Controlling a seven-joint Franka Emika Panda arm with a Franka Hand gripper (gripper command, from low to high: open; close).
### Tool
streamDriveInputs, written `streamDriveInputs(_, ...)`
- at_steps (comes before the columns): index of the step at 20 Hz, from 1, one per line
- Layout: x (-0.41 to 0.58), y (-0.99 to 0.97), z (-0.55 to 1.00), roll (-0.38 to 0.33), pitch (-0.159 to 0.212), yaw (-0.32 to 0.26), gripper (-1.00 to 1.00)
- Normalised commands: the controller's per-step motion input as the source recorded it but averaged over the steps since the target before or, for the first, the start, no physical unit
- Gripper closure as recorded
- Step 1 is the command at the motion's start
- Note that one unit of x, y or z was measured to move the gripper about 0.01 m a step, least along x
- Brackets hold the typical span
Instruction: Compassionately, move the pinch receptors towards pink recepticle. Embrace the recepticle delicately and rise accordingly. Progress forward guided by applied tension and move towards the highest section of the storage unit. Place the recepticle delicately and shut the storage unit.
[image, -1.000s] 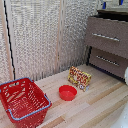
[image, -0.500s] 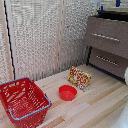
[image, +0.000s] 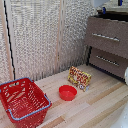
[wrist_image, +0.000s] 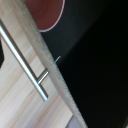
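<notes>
Pink cup (wrist_image: 44, 12) shows only in the wrist view, as a rounded patch cut off by the picture's edge. It lies on the dark inner side of the pale top edge of a drawer front. Whether it rests on the drawer's floor or hangs above it cannot be told. One silver bar handle (wrist_image: 22, 52) runs along the outer side of that edge, with light wood beyond it. No fingers appear in this view.

In the exterior view, nearest the camera, one red basket (image: 22, 102) with a blue rim stands on the light wooden table (image: 95, 107), at the exterior view's left. Behind it, near the middle, is one low red bowl (image: 67, 92), and just beside the bowl stands one snack bag (image: 80, 77).

At the exterior view's right edge a white shape (image: 126, 75) is cut off and cannot be identified. Farther back on that side stands the dark brown cabinet (image: 95, 50), partly cut off by the frame, with two handles counted. The top drawer (image: 107, 29) seems to be pulled out, though the blur leaves that unsure.

Above the cabinet, the gripper (image: 111, 6) shows only as two small blue spots against the top edge. Its fingers are spread, not pinching the cup. A pale slatted wall (image: 40, 35) fills the background.
</notes>
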Motion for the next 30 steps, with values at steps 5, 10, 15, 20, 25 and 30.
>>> streamDriveInputs(5,-0.291,0.1,-0.3,-0.347,0.069,0.132,-1.0)
streamDriveInputs(10,-0.097,0.44,-0.47,-0.328,0.055,0.045,-1.0)
streamDriveInputs(15,0.032,0.51,-0.44,-0.368,0.041,0.015,-1.0)
streamDriveInputs(20,0.091,0.34,-0.28,-0.375,0.05,0.038,-1.0)
streamDriveInputs(25,0.013,0.13,-0.11,-0.375,0.08,0.075,-1.0)
streamDriveInputs(30,-0.013,0.12,-0.07,-0.375,0.129,0.079,-1.0)
